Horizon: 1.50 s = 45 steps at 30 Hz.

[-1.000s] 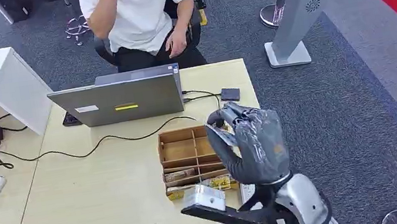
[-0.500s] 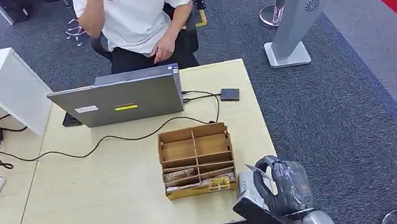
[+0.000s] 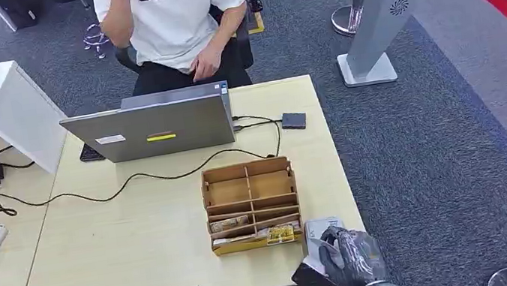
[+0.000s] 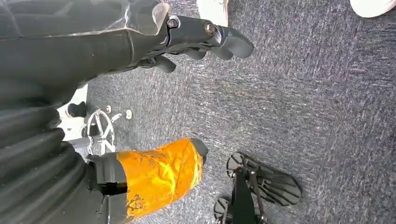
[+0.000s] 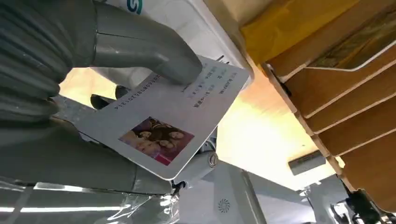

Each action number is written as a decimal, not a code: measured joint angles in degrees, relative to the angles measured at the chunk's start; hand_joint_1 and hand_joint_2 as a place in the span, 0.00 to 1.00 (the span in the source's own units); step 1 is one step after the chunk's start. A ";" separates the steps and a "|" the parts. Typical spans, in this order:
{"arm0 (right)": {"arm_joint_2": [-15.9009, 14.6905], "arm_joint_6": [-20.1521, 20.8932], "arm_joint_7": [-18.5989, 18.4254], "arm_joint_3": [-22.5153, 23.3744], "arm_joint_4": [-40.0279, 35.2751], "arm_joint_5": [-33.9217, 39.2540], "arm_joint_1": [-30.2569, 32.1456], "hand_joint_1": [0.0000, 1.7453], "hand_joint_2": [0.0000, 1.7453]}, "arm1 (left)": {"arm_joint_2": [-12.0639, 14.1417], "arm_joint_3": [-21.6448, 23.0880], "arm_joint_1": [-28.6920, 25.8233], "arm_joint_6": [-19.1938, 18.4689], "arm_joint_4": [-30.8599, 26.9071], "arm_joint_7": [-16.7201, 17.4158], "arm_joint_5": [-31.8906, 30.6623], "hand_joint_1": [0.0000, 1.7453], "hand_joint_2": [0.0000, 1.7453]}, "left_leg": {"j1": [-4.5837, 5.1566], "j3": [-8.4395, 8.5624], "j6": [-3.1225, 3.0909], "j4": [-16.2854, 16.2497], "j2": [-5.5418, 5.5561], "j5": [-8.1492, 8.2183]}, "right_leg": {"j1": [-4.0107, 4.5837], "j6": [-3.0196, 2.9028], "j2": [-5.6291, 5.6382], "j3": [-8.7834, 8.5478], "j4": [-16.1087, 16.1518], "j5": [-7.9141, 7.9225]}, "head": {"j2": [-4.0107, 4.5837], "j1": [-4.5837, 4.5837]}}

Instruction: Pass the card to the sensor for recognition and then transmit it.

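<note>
The right hand (image 3: 349, 256) sits low at the near right corner of the table (image 3: 129, 245), over the white sensor (image 3: 321, 227), with the card (image 5: 163, 128) pinched under its thumb. The wooden box (image 3: 251, 204) stands just beside it on the left, so that way is blocked. To the right is open carpet (image 3: 450, 159). The near left part of the table is bare and wide. Farther back, a black cable (image 3: 127, 181) crosses the table, and the laptop (image 3: 153, 127) stands like a wall. A person (image 3: 175, 18) sits behind it. A small black box (image 3: 293, 120) lies near the far right edge. A grey stand (image 3: 378, 10) rises on the carpet, well apart.
</note>
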<state>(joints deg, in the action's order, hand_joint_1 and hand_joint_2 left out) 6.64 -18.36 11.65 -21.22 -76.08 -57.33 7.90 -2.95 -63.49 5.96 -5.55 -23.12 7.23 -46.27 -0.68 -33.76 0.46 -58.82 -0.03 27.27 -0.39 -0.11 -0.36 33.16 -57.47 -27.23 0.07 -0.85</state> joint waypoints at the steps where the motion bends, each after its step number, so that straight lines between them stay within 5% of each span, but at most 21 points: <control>1: 0.07 -0.13 0.11 -0.02 0.28 0.00 -0.13 1.00 1.00 | 0.00 0.00 0.02 -0.02 0.00 0.00 0.00 0.00 1.00 | 0.00 0.01 0.00 0.00 0.00 0.00 | 0.00 0.00 0.00 -0.01 0.00 0.00 | 0.00 0.02; 21: 0.24 -1.18 -1.36 -1.60 1.68 -0.79 -2.27 1.00 1.00 | 0.07 -0.96 0.14 0.02 0.00 -1.14 -0.59 0.00 1.00 | 0.01 0.13 0.00 0.00 0.00 0.00 | 0.00 0.00 0.00 -0.13 0.00 0.00 | 0.00 0.00; 31: 0.85 14.57 1.60 -3.33 -23.20 7.63 -3.76 1.00 1.00 | 0.00 -1.40 0.29 0.35 0.00 -1.11 -2.21 0.00 1.00 | 0.00 0.13 0.03 0.00 -0.05 -0.02 | 0.00 -0.01 0.06 -0.11 -0.01 0.01 | 0.00 0.00; 37: 2.36 19.26 -3.94 -7.76 -24.24 7.04 -13.77 1.00 1.00 | -0.44 -1.36 1.36 0.39 0.00 -0.28 -3.54 0.00 1.00 | -0.01 0.13 0.08 0.00 -0.02 -0.15 | 0.00 -0.06 0.03 -0.12 -0.02 0.08 | 0.00 0.00; 45: 2.82 19.28 -4.81 -10.32 -22.89 8.17 -18.48 1.00 1.00 | -0.66 -1.36 1.82 0.57 0.00 0.00 -3.63 0.00 1.00 | -0.01 0.10 0.05 0.00 -0.01 -0.16 | 0.00 -0.06 0.01 -0.12 -0.02 0.09 | 0.00 0.00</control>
<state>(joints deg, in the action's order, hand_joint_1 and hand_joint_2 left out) 9.46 0.92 6.84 -31.54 -98.97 -49.16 -10.58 -3.61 -64.85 7.78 -4.98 -23.12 7.23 -49.90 -0.69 -33.65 0.51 -58.82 -0.04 27.12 -0.39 -0.17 -0.35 33.04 -57.50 -27.15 0.07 -0.85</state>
